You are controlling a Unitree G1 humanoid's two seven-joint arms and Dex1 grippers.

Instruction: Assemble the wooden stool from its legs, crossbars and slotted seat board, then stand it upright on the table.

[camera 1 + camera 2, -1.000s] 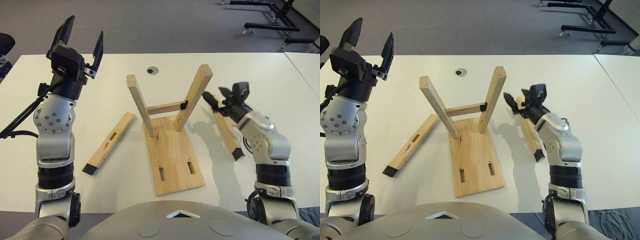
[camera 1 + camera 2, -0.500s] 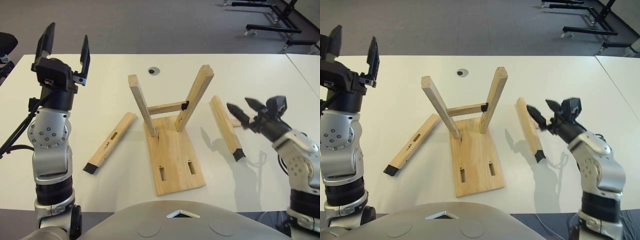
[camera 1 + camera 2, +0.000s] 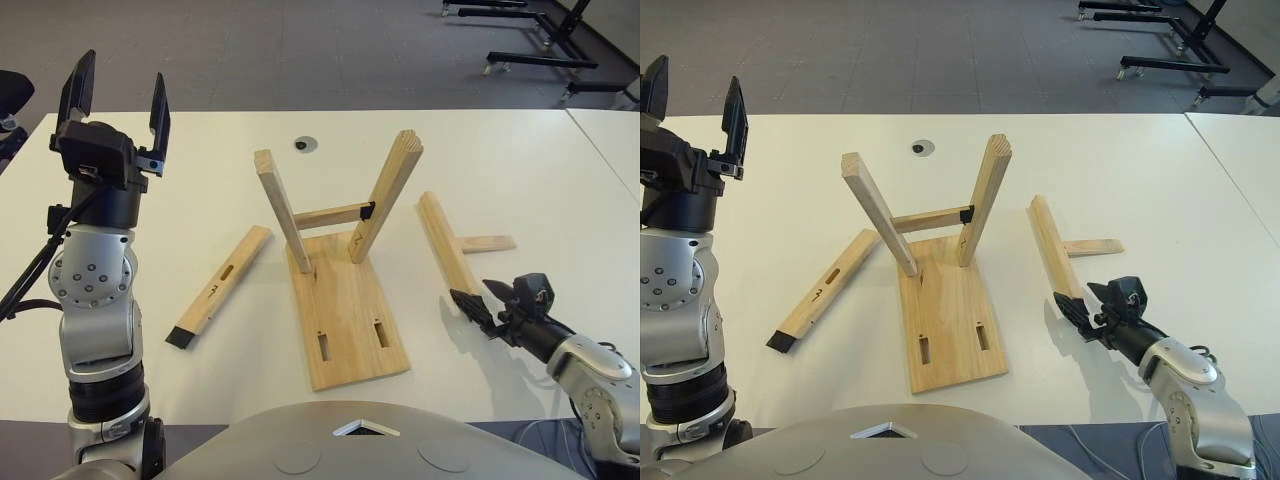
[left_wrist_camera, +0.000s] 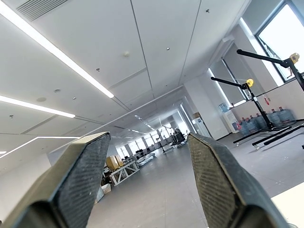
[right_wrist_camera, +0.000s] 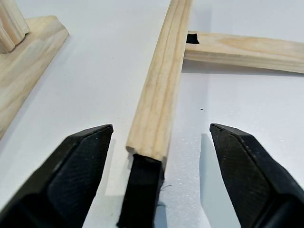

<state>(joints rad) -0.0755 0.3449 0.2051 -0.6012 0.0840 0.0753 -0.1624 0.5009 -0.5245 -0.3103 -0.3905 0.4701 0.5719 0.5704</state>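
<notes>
R tool (image 5: 160,127) wide open, holding nothing: its fingers (image 5: 80,166) sit either side of the near, black-capped end of the right loose leg (image 3: 445,250), w/ a gap on both sides, no contact seen. That leg lies flat on the tabletop (image 3: 200,150), right of the seat board (image 3: 350,320), and a fitted crossbar (image 3: 487,243) sticks out from its right side at approx a right angle. L tool (image 3: 120,75) is up high over the far-left of the tabletop, fingers pointing up, open, empty. Seat board lies flat at centre. Two legs stand tilted at its far end, left standing leg (image 3: 283,215) and right standing leg (image 3: 385,200), joined by a fitted crossbar (image 3: 330,215). Two near slots (image 3: 325,347) visible in the board. Left loose leg (image 3: 218,285) lies flat to the left, apart from the board.
</notes>
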